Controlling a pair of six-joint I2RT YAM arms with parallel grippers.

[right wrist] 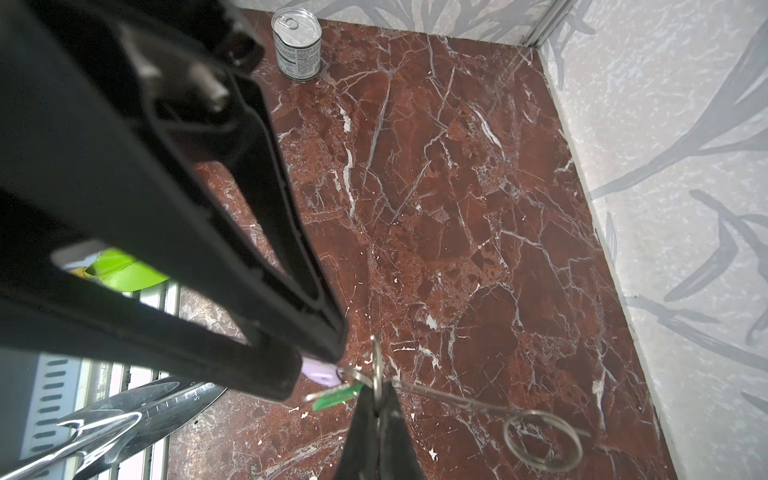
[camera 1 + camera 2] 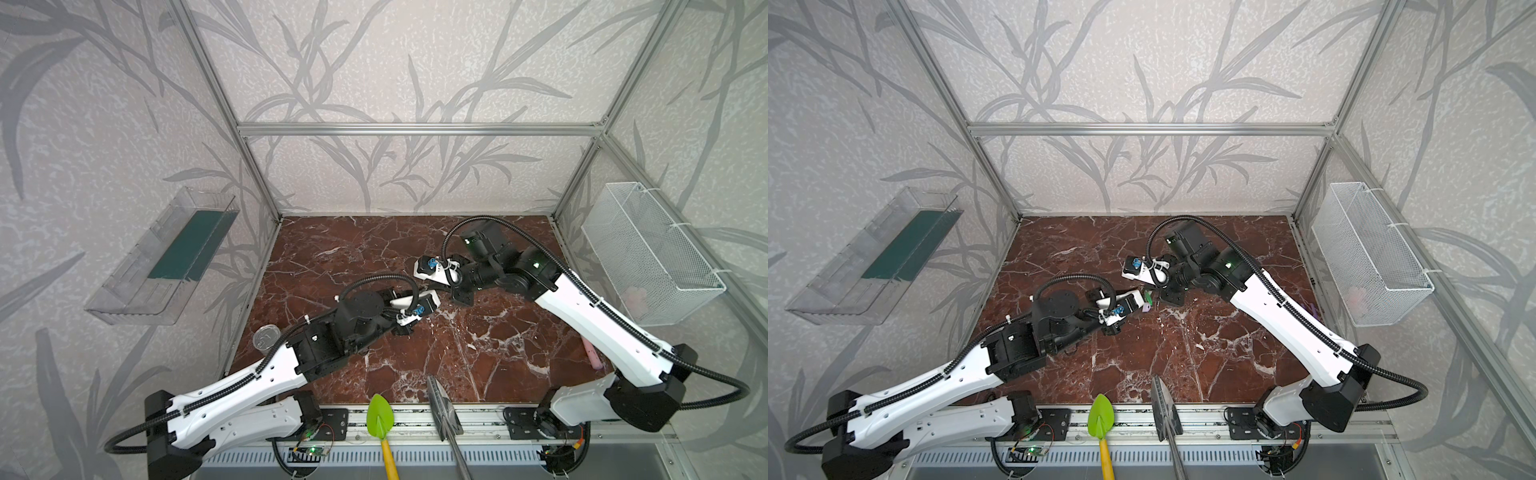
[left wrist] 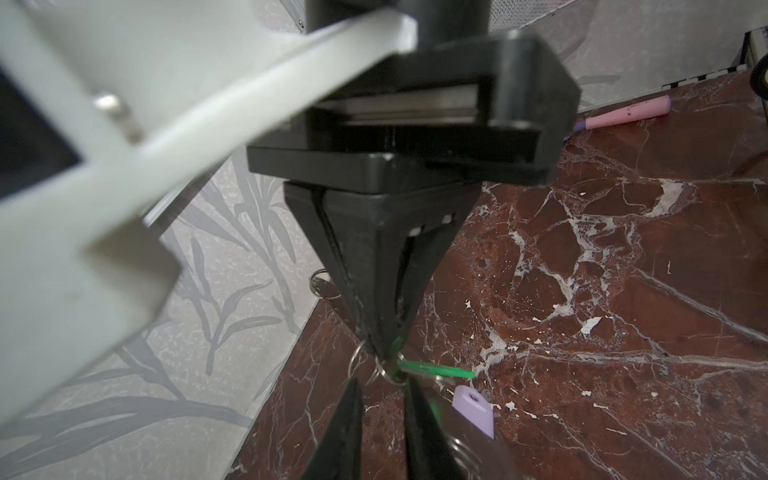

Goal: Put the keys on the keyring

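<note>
Farthest left is the round silver tin can [image 2: 266,336], standing upright on the red-brown marble tabletop [image 2: 478,357]. Everything I'm busy with is well to the right of that can, out toward the middle.

My left gripper [image 1: 309,363] comes first. Its fingers are pinched on the small lilac-headed silver metal key [image 3: 473,409], and the lilac head pokes out between the tips.

Just right of that is the green-headed silver metal key [image 3: 436,370], hanging above the tabletop. It's touching the thin silver metal keyring [image 1: 375,353], but honestly I can't tell if it's threaded on.

Then there's my right gripper [image 1: 376,399], with its fingers pressed together on that keyring. A thin wire runs off it to a bigger wire loop [image 1: 540,440], farthest from the can.
</note>
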